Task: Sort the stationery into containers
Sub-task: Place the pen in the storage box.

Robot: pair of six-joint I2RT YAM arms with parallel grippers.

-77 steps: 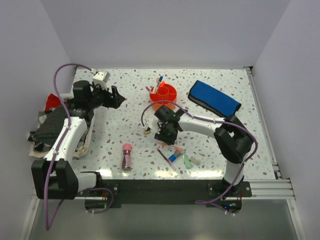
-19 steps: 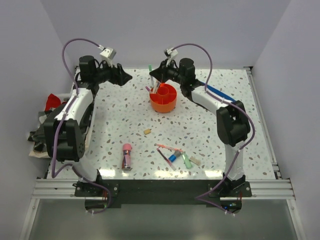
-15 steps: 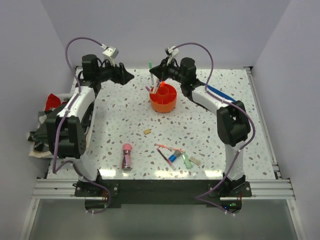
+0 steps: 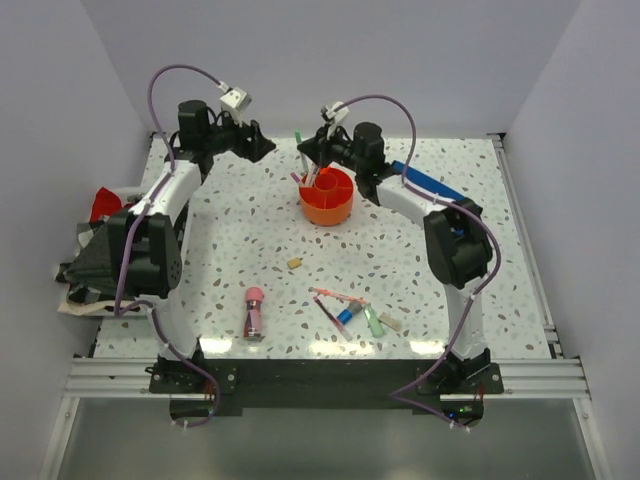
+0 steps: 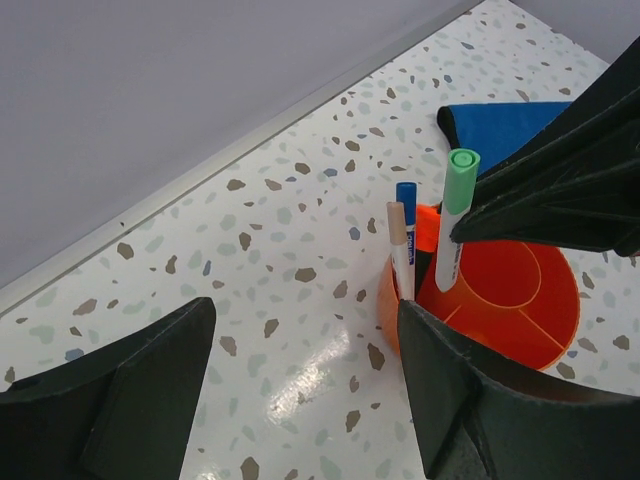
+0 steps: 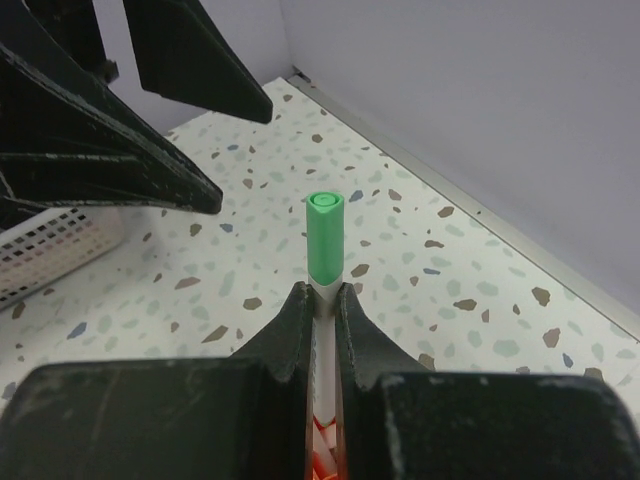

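Note:
The round orange caddy stands at the table's back centre, with a blue-capped marker and a beige-tipped pen upright in it. My right gripper is shut on a green-capped marker and holds it upright over the caddy's rim. My left gripper is open and empty, left of the caddy. On the front table lie a pink-capped glue tube, a beige eraser and a cluster of pens.
A blue pouch lies behind my right arm, also in the left wrist view. A white mesh basket shows at the left of the right wrist view. Cloths lie off the table's left edge.
My right gripper left the front cluster and carried the green-capped marker to the back, over the caddy. My left arm swung toward the back.

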